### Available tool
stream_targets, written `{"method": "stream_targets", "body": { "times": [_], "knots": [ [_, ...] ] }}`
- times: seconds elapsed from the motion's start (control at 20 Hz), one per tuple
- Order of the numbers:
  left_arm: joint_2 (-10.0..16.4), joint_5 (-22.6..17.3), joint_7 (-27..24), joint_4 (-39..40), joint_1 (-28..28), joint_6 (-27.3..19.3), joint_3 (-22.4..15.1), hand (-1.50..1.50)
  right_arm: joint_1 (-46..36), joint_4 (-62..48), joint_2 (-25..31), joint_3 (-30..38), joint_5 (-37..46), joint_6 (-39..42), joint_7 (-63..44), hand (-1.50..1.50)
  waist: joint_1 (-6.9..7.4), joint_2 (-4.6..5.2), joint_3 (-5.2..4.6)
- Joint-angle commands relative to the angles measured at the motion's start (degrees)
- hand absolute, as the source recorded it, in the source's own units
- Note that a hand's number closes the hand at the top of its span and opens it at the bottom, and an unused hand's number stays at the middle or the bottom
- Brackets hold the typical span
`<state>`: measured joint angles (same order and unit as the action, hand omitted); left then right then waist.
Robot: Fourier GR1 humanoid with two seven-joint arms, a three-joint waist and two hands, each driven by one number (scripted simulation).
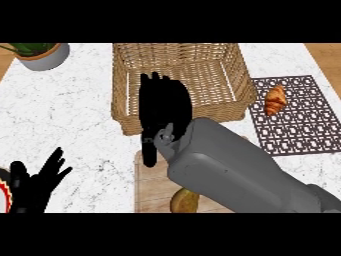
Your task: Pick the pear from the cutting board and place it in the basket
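Right hand (164, 107) fingers (154, 82): released, stretched straight, nothing seen in them.
Basket (225, 65): directly under the fingers; the palm crosses its near wall.
Cutting board (154, 192): back past the wrist, on the desk (69, 125).
Pear (184, 201): a yellow-brown rounded thing on the board, well behind the fingers and half hidden beneath the forearm.
Left hand (33, 187): far off to the fingers' left, resting open, fingers up.
Croissant (275, 99): right of the fingers, beyond the basket, on a patterned mat (306, 125).

Steep head view down onto counter (69, 120)
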<state>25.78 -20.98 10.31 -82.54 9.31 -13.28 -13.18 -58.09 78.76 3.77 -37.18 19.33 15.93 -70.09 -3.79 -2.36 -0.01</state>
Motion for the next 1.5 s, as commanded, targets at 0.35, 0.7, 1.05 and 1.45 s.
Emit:
{"method": "stream_targets", "body": {
  "times": [0.35,0.7,1.05,1.45],
  "knots": [
    [-0.5,0.4,-1.2,1.7,3.0,1.0,-0.2,0.0,5.1,6.3,0.1,-1.2,2.1,4.3,-15.1,-1.5,0.89,0.87,-0.17],
    [-1.5,2.1,0.3,2.0,-0.6,-0.7,-0.6,0.0,12.3,7.9,0.5,-4.3,6.4,5.2,-15.1,-1.5,1.09,1.42,-0.14],
    [-2.6,3.0,2.3,0.3,-0.2,-1.1,-2.4,0.0,20.9,11.5,0.3,-5.8,9.6,5.9,-15.1,-1.5,1.47,1.53,-0.08],
    [-2.9,1.6,-0.2,4.7,-2.2,2.0,0.4,0.0,28.7,15.7,0.5,-7.5,16.6,4.5,-15.0,-1.5,2.37,2.04,-0.12]
  ]
}}
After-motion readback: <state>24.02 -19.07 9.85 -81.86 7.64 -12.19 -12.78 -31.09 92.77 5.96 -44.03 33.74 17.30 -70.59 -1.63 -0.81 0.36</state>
